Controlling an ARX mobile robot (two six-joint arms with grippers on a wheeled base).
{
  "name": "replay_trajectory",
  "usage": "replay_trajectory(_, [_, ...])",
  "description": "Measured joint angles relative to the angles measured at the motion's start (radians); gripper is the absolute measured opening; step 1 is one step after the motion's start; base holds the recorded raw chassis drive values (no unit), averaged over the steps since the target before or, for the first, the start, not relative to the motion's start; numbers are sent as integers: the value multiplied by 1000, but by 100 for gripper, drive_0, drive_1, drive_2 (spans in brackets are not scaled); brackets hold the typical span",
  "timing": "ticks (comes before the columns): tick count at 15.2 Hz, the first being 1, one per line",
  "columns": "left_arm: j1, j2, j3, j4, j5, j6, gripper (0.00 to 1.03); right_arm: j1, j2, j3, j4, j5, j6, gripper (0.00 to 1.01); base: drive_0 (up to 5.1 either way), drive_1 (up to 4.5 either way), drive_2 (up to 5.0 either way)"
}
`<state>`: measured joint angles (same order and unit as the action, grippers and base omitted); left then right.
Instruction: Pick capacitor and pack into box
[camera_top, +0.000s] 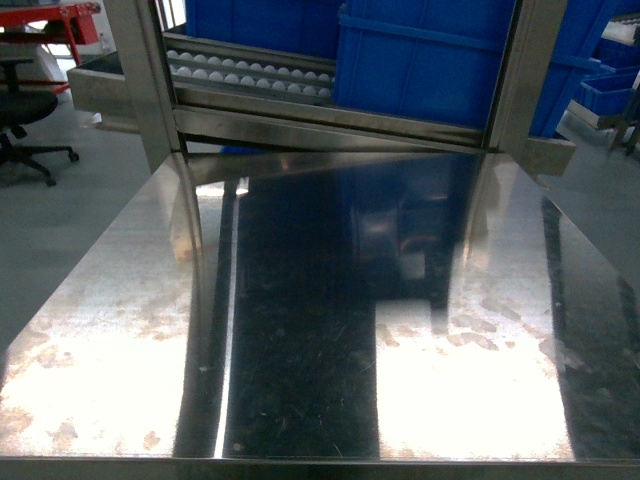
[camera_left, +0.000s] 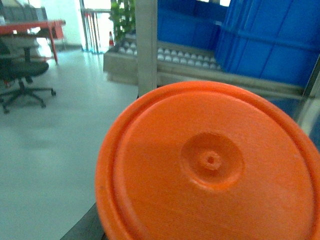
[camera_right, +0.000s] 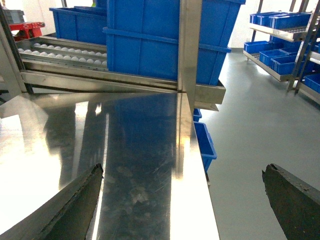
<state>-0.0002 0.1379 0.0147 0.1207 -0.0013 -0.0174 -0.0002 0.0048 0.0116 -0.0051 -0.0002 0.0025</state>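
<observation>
Steel tabletop (camera_top: 320, 330): polished, reflective, bare in the head view.
Roller rack (camera_top: 250, 72): along the far edge of the tabletop, carrying blue storage bins (camera_top: 430, 60).
Capacitor (camera_left: 210, 165): its orange round end face with a central dimple fills the left wrist view, close against the lens.
Left gripper: partly closed, most likely holding the capacitor.
Right gripper (camera_right: 182, 200): dark fingers (camera_right: 75, 205) spread wide apart over the tabletop's right edge, holding nothing.
Office chair (camera_left: 22, 75): on the floor at left.
</observation>
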Motion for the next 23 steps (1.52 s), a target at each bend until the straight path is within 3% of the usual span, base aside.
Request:
replay_trajectory(1, [0, -104, -1, -140, 1, 0, 44, 0, 0, 0, 0, 0, 0, 98, 0, 0, 0])
replay_trajectory(23, [0, -127, -1, -126, 1, 1, 44, 0, 0, 0, 2, 0, 0, 98, 0, 0, 0])
